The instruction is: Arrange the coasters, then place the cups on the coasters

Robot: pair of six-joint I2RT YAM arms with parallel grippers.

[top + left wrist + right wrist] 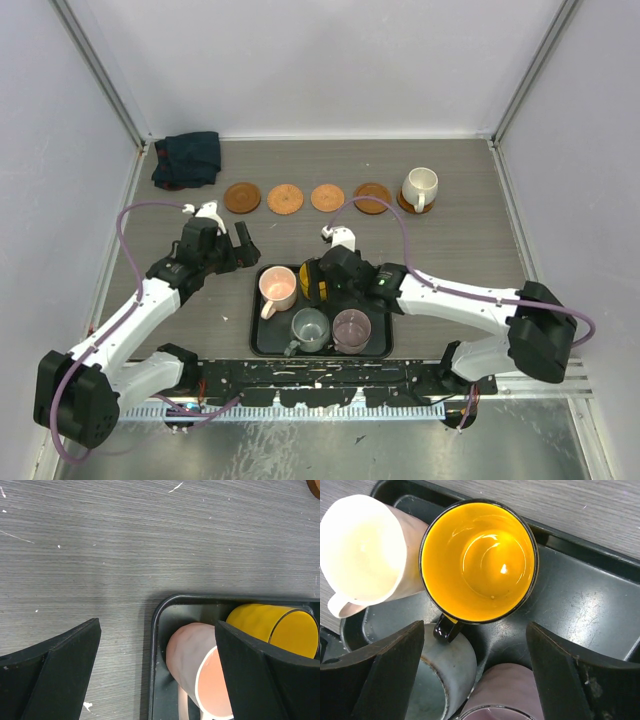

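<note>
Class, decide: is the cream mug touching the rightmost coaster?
Touching. The top view shows the cream mug standing on the rightmost coaster, whose brown edge shows beneath it.

Bright, even and diffuse, as from overhead. In the top view, sharp throughout, with only faint, soft-edged shade on the grey wood-grain tabletop (470, 240). Patchy white sheen off the brushed metal strip (300, 450) along the near edge (the strongest glare there). From the right wrist, blown out almost to white inside the pale pink glossy ceramic mug (362, 550); small hard highlights in the bottom of the yellow black-rimmed mug (479, 562); dull grey reflections smeared over the floor of the black rectangular plastic tray (580, 610). Slightly soft toward the bottom edge. From the left wrist, crisp on the table grain, with a broad blurred band of shade just left of the tray.
</note>
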